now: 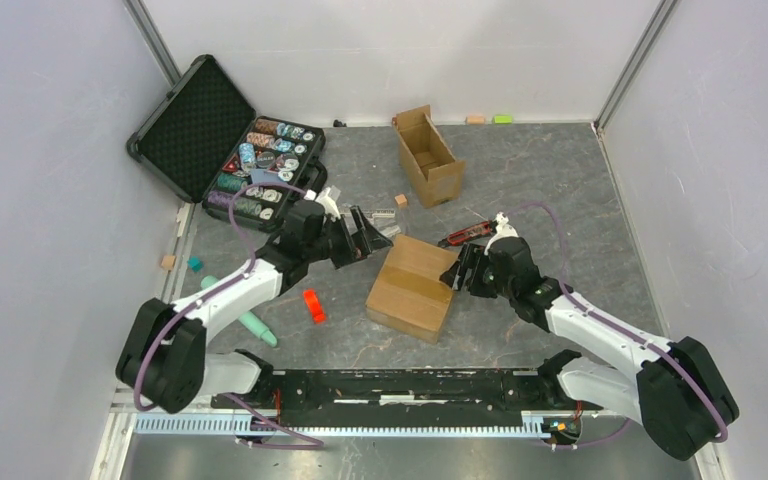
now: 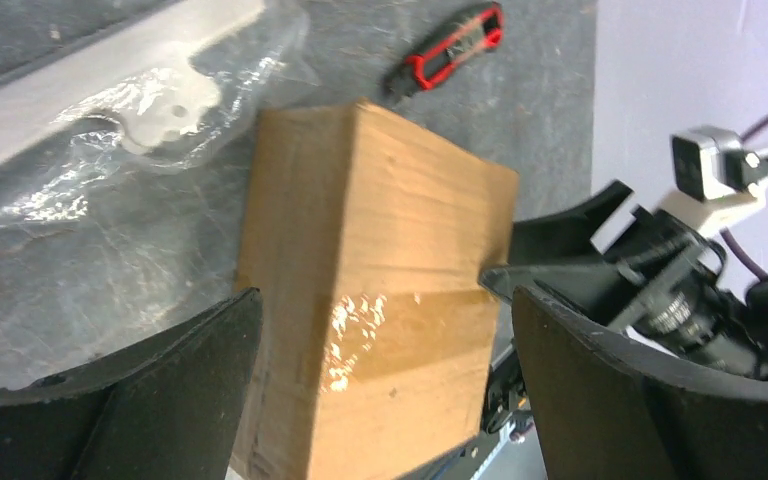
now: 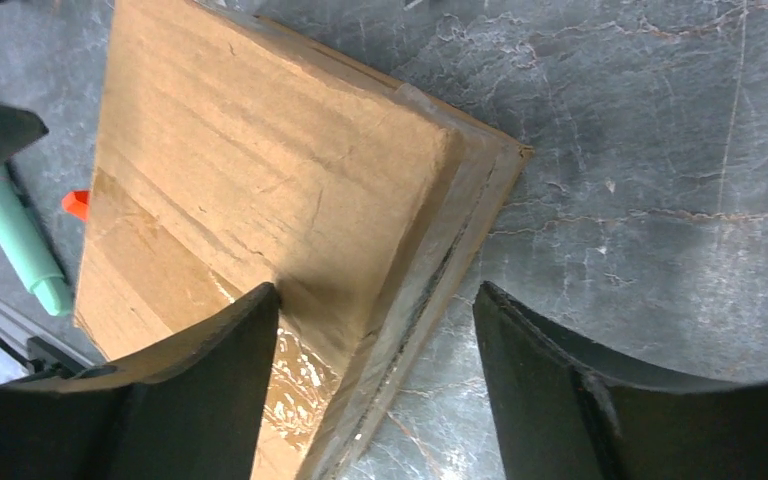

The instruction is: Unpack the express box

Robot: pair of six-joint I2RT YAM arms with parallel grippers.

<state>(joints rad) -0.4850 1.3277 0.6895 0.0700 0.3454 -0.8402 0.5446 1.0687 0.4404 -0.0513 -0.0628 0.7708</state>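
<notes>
The express box [image 1: 412, 287] is a closed brown cardboard box with a clear taped seam, lying flat mid-table between the two arms. No label shows. My left gripper [image 1: 372, 235] hovers open just beyond the box's far left corner, looking down on the box [image 2: 390, 300], jaws [image 2: 385, 295] wide apart and empty. At the box's right edge my right gripper [image 1: 457, 272] is open. In the right wrist view its jaws [image 3: 377, 290] straddle that edge of the box [image 3: 260, 170], one finger over the top face, the other over the floor.
A red utility knife [image 1: 465, 235] lies behind the box. A clear plastic bag [image 2: 130, 110] with a white part lies near the left gripper. An open empty cardboard box [image 1: 428, 155] stands at the back. A case of chips [image 1: 260, 165], an orange piece [image 1: 313, 305] and a teal marker [image 1: 250, 320] lie left.
</notes>
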